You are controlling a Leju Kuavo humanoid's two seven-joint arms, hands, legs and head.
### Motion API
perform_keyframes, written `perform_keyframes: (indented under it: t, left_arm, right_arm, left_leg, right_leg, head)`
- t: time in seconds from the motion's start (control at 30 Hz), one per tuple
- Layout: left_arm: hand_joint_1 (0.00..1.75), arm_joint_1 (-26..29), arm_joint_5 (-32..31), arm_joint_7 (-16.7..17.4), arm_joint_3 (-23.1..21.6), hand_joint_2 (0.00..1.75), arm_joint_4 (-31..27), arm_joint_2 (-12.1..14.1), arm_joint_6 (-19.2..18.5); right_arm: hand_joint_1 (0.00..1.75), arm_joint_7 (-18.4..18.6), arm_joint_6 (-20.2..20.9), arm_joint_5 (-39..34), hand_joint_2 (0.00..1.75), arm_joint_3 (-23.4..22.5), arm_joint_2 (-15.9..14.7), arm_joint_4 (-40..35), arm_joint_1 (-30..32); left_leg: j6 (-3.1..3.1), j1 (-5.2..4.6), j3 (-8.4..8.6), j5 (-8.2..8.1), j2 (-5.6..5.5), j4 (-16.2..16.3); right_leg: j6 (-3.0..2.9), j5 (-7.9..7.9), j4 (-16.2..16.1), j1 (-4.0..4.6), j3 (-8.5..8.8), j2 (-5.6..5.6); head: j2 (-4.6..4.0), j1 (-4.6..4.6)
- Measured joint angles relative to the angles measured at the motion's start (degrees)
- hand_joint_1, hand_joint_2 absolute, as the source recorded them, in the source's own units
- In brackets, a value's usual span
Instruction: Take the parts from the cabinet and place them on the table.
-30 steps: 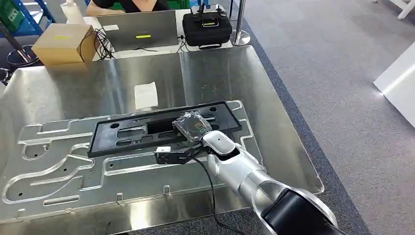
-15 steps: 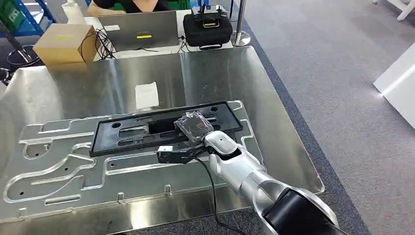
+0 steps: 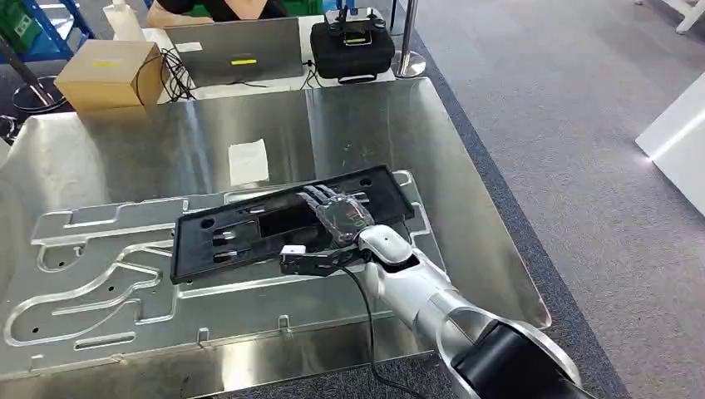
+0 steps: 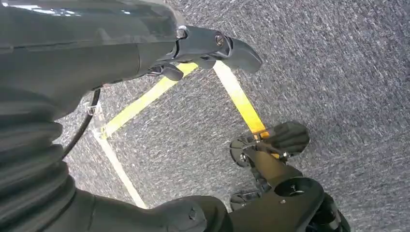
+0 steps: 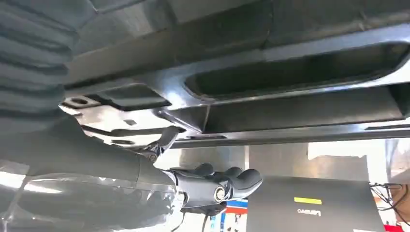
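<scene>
A long black plastic part (image 3: 241, 237) with several cut-outs lies aslant over the machined aluminium plate (image 3: 100, 274) on the steel table (image 3: 374, 125). My right hand (image 3: 337, 218) grips the part near its right half, fingers spread across its top. The right wrist view looks across the upper face of the part, which stands off the surface just beyond my right hand (image 5: 145, 183). My left hand (image 4: 96, 58) hangs over grey carpet with fingers and thumb apart, holding nothing.
A white paper slip (image 3: 248, 160) lies behind the part. At the far end stand a cardboard box (image 3: 108, 73), a laptop (image 3: 237, 50) with a person (image 3: 216, 8) behind it, and a black case (image 3: 351, 48). A post base (image 3: 407, 62) stands by the table's right corner.
The black part has turned and shifted right with my right hand; its left end moved rightward and its right end now sits higher on the plate.
</scene>
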Motion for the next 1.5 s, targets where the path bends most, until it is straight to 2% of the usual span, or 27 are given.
perform_keyframes:
  t: [1.0,1.03,1.07,1.1,1.2,1.23,1.3,1.33,1.4,1.5]
  left_arm:
    - [0.0,0.3,0.13,-0.61,0.0,1.75,0.0,-0.02,-1.07]
    - [0.0,0.35,0.2,-0.87,0.0,0.0,0.0,-0.02,-1.16]
    - [0.0,0.38,0.22,-1.01,0.0,0.0,0.0,-0.02,-1.31]
    - [0.0,0.55,3.41,-2.34,0.35,0.0,0.0,-0.02,-2.05]
    - [0.0,0.56,8.15,-2.29,4.17,0.0,0.0,-0.97,-0.87]
    - [0.0,0.54,7.56,-1.86,4.79,0.0,0.0,-1.8,0.47]
    - [0.0,0.26,5.26,-0.55,4.33,0.0,-0.02,-5.4,4.51]
    - [0.0,0.08,4.74,-0.24,4.04,0.0,-0.02,-6.53,5.16]
    - [0.0,-0.15,4.48,-0.09,3.96,0.0,-0.02,-8.09,5.33]
    - [0.0,-0.08,4.28,-0.04,3.87,0.0,0.04,-9.51,4.85]
  right_arm:
    - [0.0,-0.5,-1.46,-1.92,0.0,-1.48,-2.21,-0.02,0.68]
    - [0.0,-1.31,-1.97,-2.84,0.0,-2.05,-2.42,-0.24,0.69]
    - [0.0,-1.71,-2.19,-3.39,0.0,-2.43,-2.54,-0.5,0.68]
    - [0.0,-3.08,-2.23,-6.91,0.0,-5.03,-3.67,-4.0,0.55]
    - [0.0,-2.45,-3.13,-8.66,0.0,-6.95,-5.55,-7.0,0.92]
    - [0.0,-2.47,-3.54,-9.14,0.0,-7.68,-6.36,-7.74,1.2]
    - [0.0,-3.81,-4.22,-11.43,0.0,-9.14,-7.85,-9.99,2.14]
    - [0.0,-4.8,-4.18,-13.19,0.0,-9.77,-8.35,-11.46,2.62]
    - [0.0,-6.52,-3.14,-16.75,0.0,-11.0,-9.03,-14.98,3.36]
    - [0.0,-7.06,1.34,-23.79,0.0,-12.88,-9.84,-23.86,4.55]
  left_leg:
    - [-0.03,0.0,0.0,-0.03,0.0,-0.02]
    - [-0.03,0.0,0.0,-0.03,0.0,-0.02]
    - [-0.04,0.0,0.0,-0.03,0.0,-0.02]
    - [-0.03,0.0,0.0,-0.03,0.0,-0.01]
    - [-0.01,-0.06,0.0,-0.05,-0.05,0.08]
    - [0.02,-0.17,0.0,-0.06,-0.07,0.07]
    - [0.12,-0.44,-0.01,-0.09,-0.08,0.06]
    - [0.17,-0.5,-0.02,-0.12,-0.1,0.06]
    - [0.27,-0.52,-0.05,-0.18,-0.1,0.13]
    - [0.64,-0.73,-0.08,-0.44,-0.1,0.35]
  right_leg:
    - [-0.04,-0.05,0.0,0.0,0.0,-0.01]
    - [-0.04,-0.05,0.0,0.0,-0.01,0.0]
    - [-0.04,-0.05,0.0,0.0,0.0,0.0]
    - [-0.04,-0.05,0.0,-0.01,0.0,-0.01]
    - [-0.02,-0.04,-0.07,-0.08,0.0,-0.04]
    - [0.06,-0.01,-0.08,-0.16,0.01,-0.06]
    - [0.26,-0.01,-0.06,-0.39,0.02,-0.08]
    - [0.36,0.01,-0.06,-0.45,0.06,-0.06]
    - [0.44,0.02,-0.09,-0.5,0.09,0.0]
    - [0.75,-0.08,-0.16,-0.63,0.11,0.01]
  head:
    - [0.0,0.0]
    - [0.0,0.0]
    - [0.0,0.0]
    - [-0.02,0.0]
    - [0.0,-0.02]
    - [0.0,0.02]
    - [0.0,-0.09]
    - [0.0,-0.02]
    - [-0.02,0.0]
    - [0.0,0.0]
